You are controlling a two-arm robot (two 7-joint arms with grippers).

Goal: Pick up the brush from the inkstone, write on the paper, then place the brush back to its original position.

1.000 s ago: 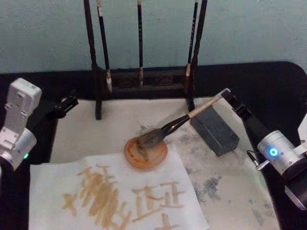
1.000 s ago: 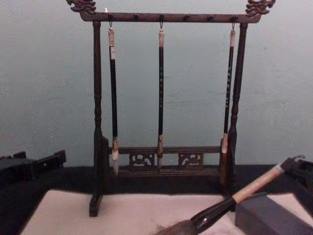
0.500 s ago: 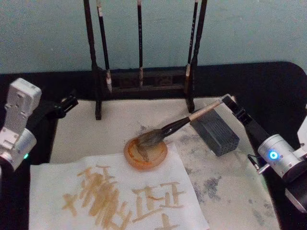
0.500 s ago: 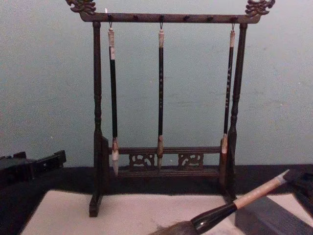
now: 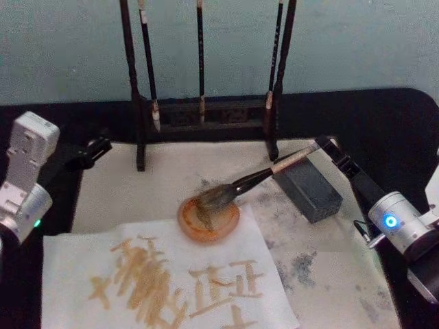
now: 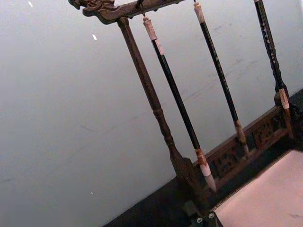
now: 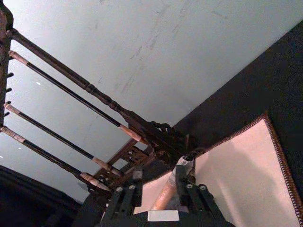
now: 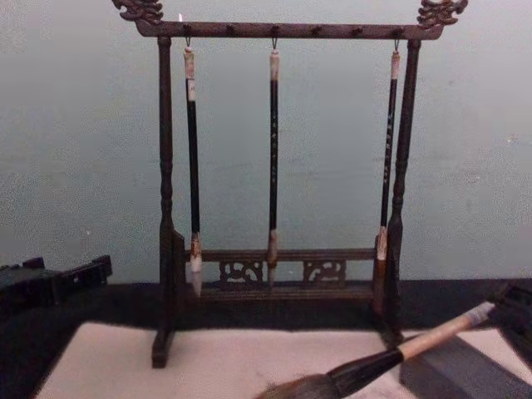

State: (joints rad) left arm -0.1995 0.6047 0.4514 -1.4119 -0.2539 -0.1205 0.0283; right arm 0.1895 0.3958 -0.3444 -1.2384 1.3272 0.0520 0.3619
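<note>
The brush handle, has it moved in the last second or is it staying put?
Yes. In the chest view the brush handle end has dropped lower against the wooden rack, toward the inkstone.

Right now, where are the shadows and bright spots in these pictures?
Head view: a blue light glows on the right arm, a green light on the left arm. Right wrist view: a soft shadow crosses the mat beside the right claw. Left wrist view: the wall is evenly lit.

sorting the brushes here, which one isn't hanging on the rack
The large thick brush: it lies slanted across the inkstone, bristles in the orange dish, right gripper at its handle end.
</note>
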